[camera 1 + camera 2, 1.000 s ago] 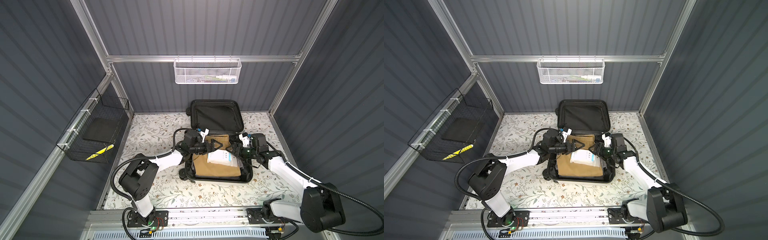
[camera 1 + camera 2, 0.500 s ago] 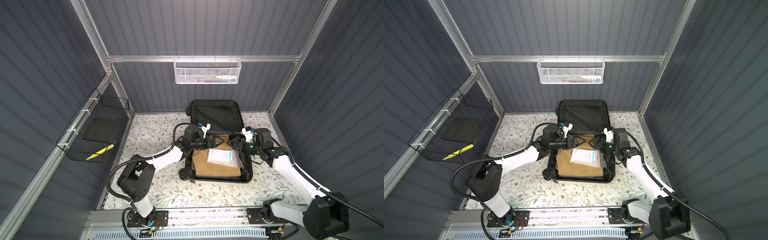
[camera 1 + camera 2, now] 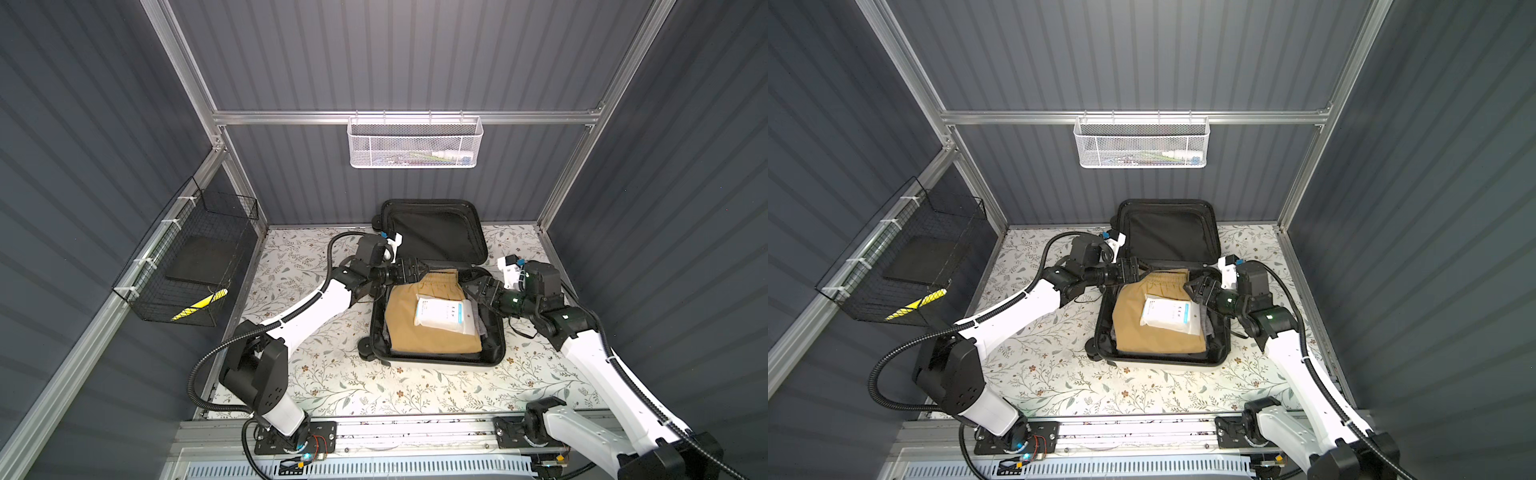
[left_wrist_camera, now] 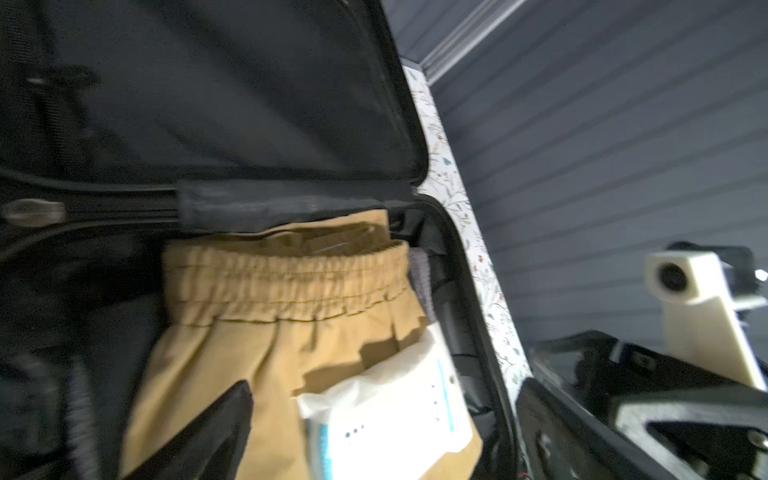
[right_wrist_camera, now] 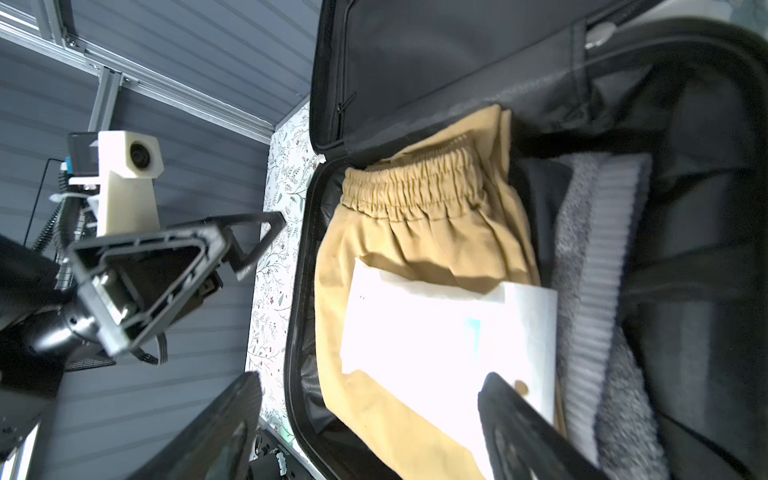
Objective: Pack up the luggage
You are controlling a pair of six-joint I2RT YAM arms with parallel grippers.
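The luggage (image 3: 436, 360) (image 3: 1158, 359) lies open on the table, its black-lined lid (image 3: 434, 232) propped against the back wall. Inside are folded tan shorts (image 3: 432, 332) (image 5: 415, 232), a white packet (image 3: 444, 314) (image 4: 390, 415) on top of them, and a grey towel (image 5: 598, 291) along one side. My left gripper (image 3: 419, 268) (image 4: 382, 436) hovers open near the hinge at the base's left corner. My right gripper (image 3: 473, 289) (image 5: 370, 415) hangs open over the base's right rim, holding nothing.
A white mesh basket (image 3: 413, 143) with small items hangs on the back wall. A black wire basket (image 3: 195, 266) on the left wall holds a dark flat thing and a yellow-black one. The floral table cover (image 3: 374, 386) surrounds the case.
Both grippers have drawn back from the middle of the case, the left toward the hinge and the right toward the right rim. The right jaws have opened wider.
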